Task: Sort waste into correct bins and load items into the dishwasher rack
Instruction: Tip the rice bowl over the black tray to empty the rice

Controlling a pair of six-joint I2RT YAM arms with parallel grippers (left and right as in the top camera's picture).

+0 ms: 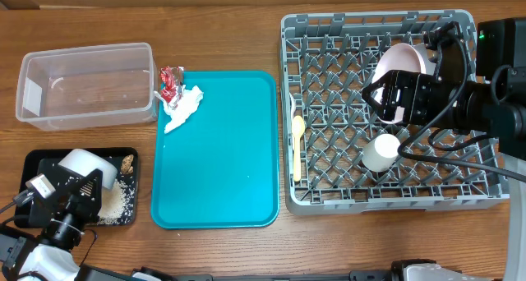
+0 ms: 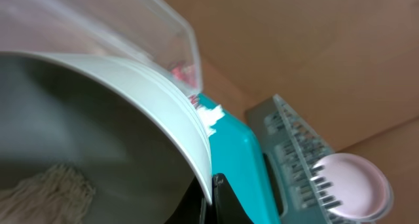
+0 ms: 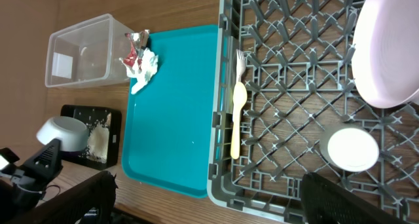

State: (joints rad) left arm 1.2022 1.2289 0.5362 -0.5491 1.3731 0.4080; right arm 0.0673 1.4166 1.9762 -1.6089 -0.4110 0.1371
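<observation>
Step in hand: emptying food waste. The left gripper [image 1: 78, 182] held a small pale grey bowl [image 1: 82, 166] tipped over the shallow black rectangular tray [image 1: 49, 155] at 8 o'clock on the table, where loose white rice grains [image 1: 115, 200] and a small brown morsel [image 1: 127, 162] lay.
Left jaws: clamped on the bowl's rim, judging by the left wrist view.
Right jaws: the right gripper [image 1: 388, 96] was spread wide over the large grey plastic rack [image 1: 394, 203] at 3 o'clock, gripping nothing.
In the rack: round pinkish plate [image 1: 404, 61] towards 1 o'clock, small white cup [image 1: 381, 152] towards 5 o'clock, cream spoon [image 3: 236, 122] and white fork [image 3: 240, 59] along the 9 o'clock edge.
Unsorted: crumpled red-and-silver wrapper [image 1: 170, 82] and crumpled white napkin [image 1: 182, 108] at the 11 o'clock corner of the teal tray [image 1: 222, 166], beside the clear plastic tub [image 1: 86, 121].
Next move: probably level the emptied bowl and carry it across to the rack, which calls for a firm rim grip.
</observation>
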